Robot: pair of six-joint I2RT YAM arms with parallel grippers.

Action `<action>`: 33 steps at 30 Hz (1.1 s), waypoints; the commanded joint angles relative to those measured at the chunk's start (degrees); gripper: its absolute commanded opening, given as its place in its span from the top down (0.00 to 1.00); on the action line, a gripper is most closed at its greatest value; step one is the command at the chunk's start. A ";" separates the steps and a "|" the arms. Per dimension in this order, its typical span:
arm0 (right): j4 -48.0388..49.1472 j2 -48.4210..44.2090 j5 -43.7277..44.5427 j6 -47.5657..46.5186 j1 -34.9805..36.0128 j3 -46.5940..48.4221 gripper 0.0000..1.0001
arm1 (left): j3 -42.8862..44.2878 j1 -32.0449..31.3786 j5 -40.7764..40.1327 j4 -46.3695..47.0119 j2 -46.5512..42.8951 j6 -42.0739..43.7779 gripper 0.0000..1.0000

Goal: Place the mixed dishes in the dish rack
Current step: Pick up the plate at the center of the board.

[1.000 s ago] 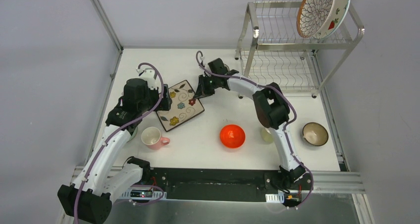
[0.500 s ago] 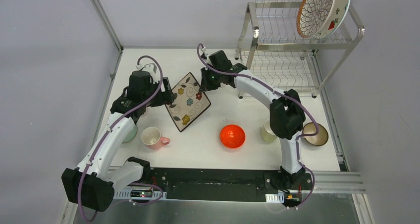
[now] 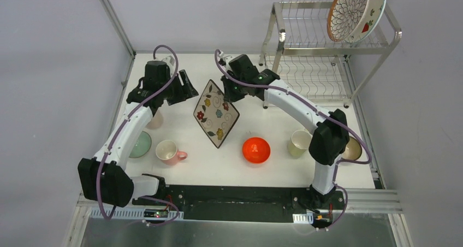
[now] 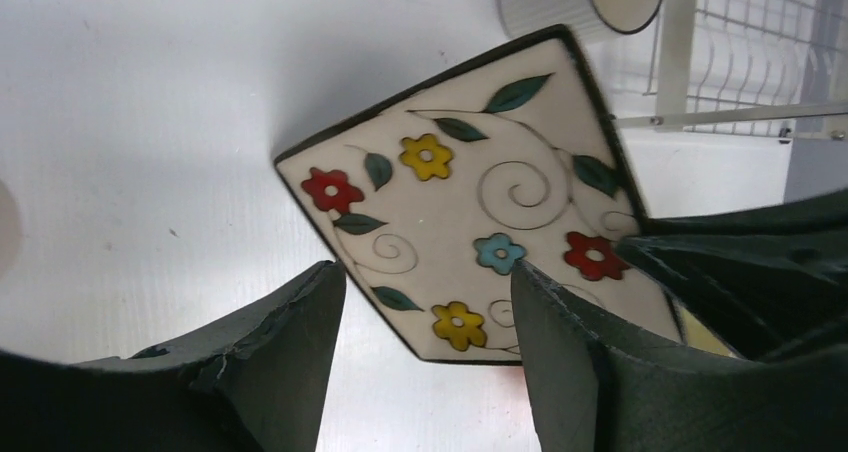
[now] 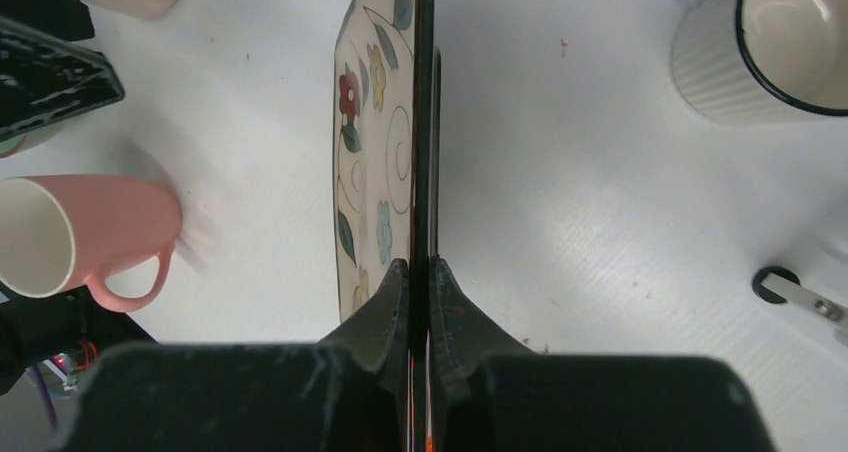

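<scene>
The floral rectangle plate point(image 3: 217, 113) hangs tilted on edge above the table, and my right gripper point(image 3: 228, 91) is shut on its upper right edge. In the right wrist view the plate point(image 5: 375, 172) runs edge-on out from the closed gripper point(image 5: 420, 267). My left gripper point(image 3: 188, 86) stands open just left of the plate, holding nothing. Its fingers point(image 4: 290, 342) frame the plate's lower corner point(image 4: 470, 212) from a short way off. The dish rack point(image 3: 327, 50) stands at the back right with a brown-petal round plate point(image 3: 355, 12) upright on its upper shelf.
On the table lie a red-orange bowl point(image 3: 256, 150), a pink cup point(image 3: 168, 151), a pale green bowl point(image 3: 141, 145) and a pale ribbed cup point(image 3: 300, 143). A tan bowl point(image 3: 355, 148) is half hidden behind the right arm. Another pale cup point(image 3: 155, 118) sits under the left arm.
The right gripper has lifted the floral plate off the table, tipped it up and carried it rightward. The left arm has swung toward the back, its jaws narrowing a little.
</scene>
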 commanded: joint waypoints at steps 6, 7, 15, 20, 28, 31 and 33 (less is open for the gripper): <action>4.76 -10.99 4.22 0.77 -0.17 -4.31 1.00 | -5.95 0.66 10.71 2.40 7.58 -2.51 0.42; 4.52 -11.10 4.31 0.84 -0.17 -4.22 1.00 | -6.61 0.66 11.96 2.94 8.38 -2.85 0.44; 4.42 -11.65 3.53 4.17 -0.08 -5.27 1.00 | -12.94 -0.83 12.75 7.73 11.16 -4.30 0.55; 6.17 -12.91 2.89 5.94 -0.08 -8.41 1.00 | -14.39 -3.30 10.00 9.23 13.92 -4.72 0.56; 10.19 -14.03 -0.85 9.19 -0.08 -12.57 1.00 | -13.77 -6.82 7.64 11.04 19.38 -3.84 0.62; 11.54 -14.09 -2.58 10.37 -0.09 -13.81 1.00 | -14.13 -6.90 7.30 11.32 20.06 -3.53 0.63; 12.93 -14.25 -3.89 11.25 -0.09 -14.75 1.00 | -14.53 -6.90 7.08 11.57 20.54 -3.40 0.65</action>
